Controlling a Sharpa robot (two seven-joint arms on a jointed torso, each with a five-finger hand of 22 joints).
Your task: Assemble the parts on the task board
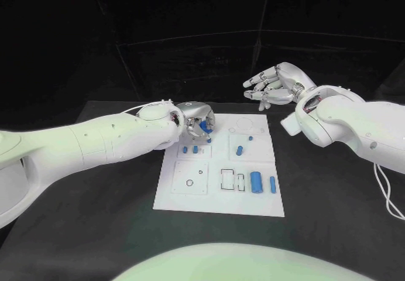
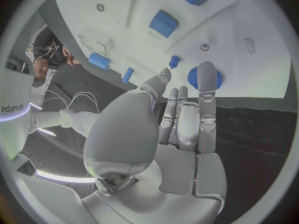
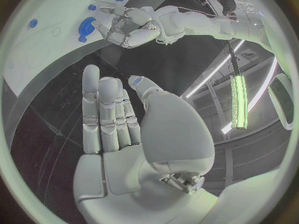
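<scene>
The white task board (image 1: 218, 202) lies in the middle of the black table. My left hand (image 1: 196, 123) hovers at its far left corner, fingers partly curled and holding nothing. A round blue part (image 2: 194, 77) lies on the board under one fingertip (image 2: 206, 72); whether they touch is unclear. The same disc (image 3: 85, 27) sits beside the left hand (image 3: 127, 27). Several small blue parts lie on the board, among them two blocks (image 1: 189, 150), a peg (image 1: 240, 150) and three cylinders (image 1: 256, 181). My right hand (image 1: 274, 85) is raised beyond the far right corner, fingers apart and empty.
A black-outlined rectangular slot (image 1: 229, 179) and a square plate with small holes (image 1: 190, 177) are on the near half of the board. A ring outline (image 1: 246, 124) marks the far right part. Bare table (image 1: 337, 205) lies on both sides.
</scene>
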